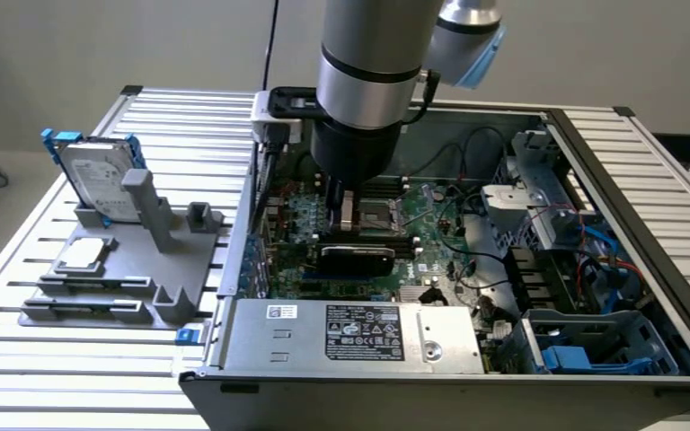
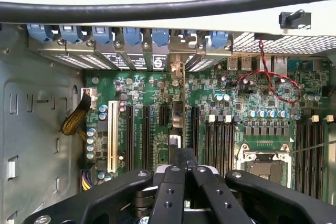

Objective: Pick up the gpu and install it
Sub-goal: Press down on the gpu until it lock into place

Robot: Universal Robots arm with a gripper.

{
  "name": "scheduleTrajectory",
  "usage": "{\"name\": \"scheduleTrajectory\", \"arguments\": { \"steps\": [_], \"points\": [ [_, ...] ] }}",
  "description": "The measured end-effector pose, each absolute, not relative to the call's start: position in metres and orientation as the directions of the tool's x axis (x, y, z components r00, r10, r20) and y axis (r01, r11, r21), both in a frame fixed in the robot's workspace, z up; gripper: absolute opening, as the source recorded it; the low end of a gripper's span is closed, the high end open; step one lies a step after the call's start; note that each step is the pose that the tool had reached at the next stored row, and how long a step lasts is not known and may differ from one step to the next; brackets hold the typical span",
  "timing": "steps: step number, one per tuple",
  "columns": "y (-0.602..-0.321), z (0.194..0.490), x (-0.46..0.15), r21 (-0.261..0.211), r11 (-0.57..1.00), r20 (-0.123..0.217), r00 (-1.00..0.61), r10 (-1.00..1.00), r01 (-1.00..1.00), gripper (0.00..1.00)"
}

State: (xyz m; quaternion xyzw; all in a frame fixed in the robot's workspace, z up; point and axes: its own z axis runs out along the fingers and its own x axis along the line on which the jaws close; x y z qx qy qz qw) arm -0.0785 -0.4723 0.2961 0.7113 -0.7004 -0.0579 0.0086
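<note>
Hanging inside the computer case (image 1: 579, 144), the hand (image 1: 342, 220) has its fingers pressed shut with nothing seen between them, directly above the graphics card (image 1: 355, 259), which stands on the motherboard (image 1: 435, 211), long side running left to right across the exterior view.

**Arm** (image 1: 369, 63): one silver-grey cylindrical link with a black band, standing near vertical above the middle of the open computer case (image 1: 441, 409).

**Joint cap** (image 1: 474, 40): pale blue, on the side of the link toward the exterior view's right, high above the case.

**Wrist section** (image 1: 351, 153): black and tapering downward, reaching below the case's upper rim.

**Gripper** (image 1: 348, 223): points straight down into the case, low over its floor. Jaws closed.

**Fingers** (image 2: 169, 195): black bolted bars that converge to one narrow tip, seen in the wrist view as the gripper (image 2: 184, 156). The outer links splay wide to either side.
</note>
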Motion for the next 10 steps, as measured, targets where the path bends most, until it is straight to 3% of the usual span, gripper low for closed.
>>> {"name": "scheduleTrajectory", "arguments": {
  "steps": [10],
  "points": [
    [-0.4706, 0.2896, -0.0827, 0.091, -0.021, -0.07, 0.015, -0.997, -0.996, 0.11]
  ]
}}
